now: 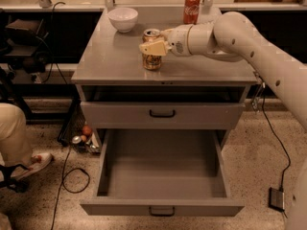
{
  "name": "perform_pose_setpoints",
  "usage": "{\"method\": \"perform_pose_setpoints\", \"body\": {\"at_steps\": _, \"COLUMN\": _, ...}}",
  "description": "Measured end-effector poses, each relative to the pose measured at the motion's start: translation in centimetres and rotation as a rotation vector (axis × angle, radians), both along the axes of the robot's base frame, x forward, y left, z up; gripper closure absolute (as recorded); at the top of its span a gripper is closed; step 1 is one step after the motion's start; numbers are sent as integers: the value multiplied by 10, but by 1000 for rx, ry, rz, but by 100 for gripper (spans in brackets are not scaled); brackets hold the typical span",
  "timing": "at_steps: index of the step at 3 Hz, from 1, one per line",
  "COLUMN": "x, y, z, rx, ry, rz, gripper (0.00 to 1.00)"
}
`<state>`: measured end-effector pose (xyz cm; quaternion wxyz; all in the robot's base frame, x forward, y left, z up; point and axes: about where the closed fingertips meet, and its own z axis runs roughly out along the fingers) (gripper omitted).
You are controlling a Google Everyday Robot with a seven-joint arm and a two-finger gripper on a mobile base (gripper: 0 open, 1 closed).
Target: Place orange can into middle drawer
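— One step is in hand: the grasp. The orange can (152, 62) is stood upright on the bench (110, 61), centre of the upper half of the frame. It is judged not yet lifted.
— Gripper position?
— The gripper (152, 47) is seen right at the can, overlapping its upper front, with the arm entering from the right of the frame. Whether the jaws are closed on the can or only set around it cannot be told.
— Target?
— A drawer (162, 206) is pulled wide open at lower centre of the frame, with nothing seen inside. It is taken to be the lower one. A second drawer front (120, 115) with a handle sits above it, under a dark gap below the bench top.
— Next move?
— A firm hold should be confirmed first. Then the can is to be lifted straight up, carried forward past the bench edge and lowered into the open drawer. The upper front has to be cleared on the way down.
— Obstacles?
— A white bowl (123, 18) is set to the upper left of the can and a red cola can (191, 7) behind the arm. Both are judged well off the path.
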<state>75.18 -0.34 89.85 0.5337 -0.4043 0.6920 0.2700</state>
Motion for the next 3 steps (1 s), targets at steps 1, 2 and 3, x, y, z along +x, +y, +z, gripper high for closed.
{"method": "perform_pose_setpoints", "body": {"at_steps": 1, "x": 0, "y": 0, "z": 0, "rx": 9, "ry": 0, "rz": -5, "gripper": 70}}
{"method": "perform_pose_setpoints", "body": {"at_steps": 2, "x": -19, "y": -44, "z": 9, "rx": -14, "ry": -22, "rz": -63, "gripper": 99}}
{"method": "perform_pose_setpoints", "body": {"at_steps": 3, "x": -46, "y": -82, "z": 18, "rx": -64, "ry": -29, "rz": -118, "gripper": 100}}
